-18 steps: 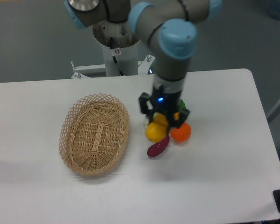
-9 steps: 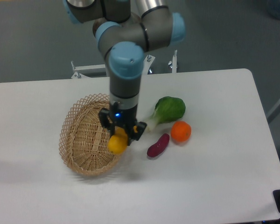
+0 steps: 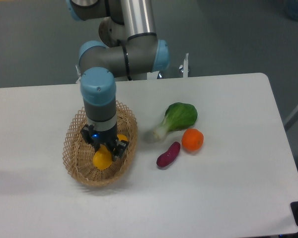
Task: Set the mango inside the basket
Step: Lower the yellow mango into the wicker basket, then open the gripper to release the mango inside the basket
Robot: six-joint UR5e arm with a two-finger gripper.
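The yellow-orange mango [image 3: 102, 159] hangs over the inside of the tan wicker basket [image 3: 75, 153], on the left half of the table. My gripper [image 3: 105, 147] points straight down above the basket's middle and is shut on the mango's upper end. Whether the mango touches the basket floor I cannot tell. The arm's wrist hides the far part of the basket.
To the right of the basket lie a green leafy vegetable [image 3: 178, 117], a round orange fruit [image 3: 192, 140] and a small purple sweet potato [image 3: 168, 154]. The arm's base [image 3: 126, 54] stands behind the table's far edge.
The gripper has carried the mango leftward, from beside the other produce, past the basket's right rim, to above the basket's middle. The vegetable it was covering now shows.
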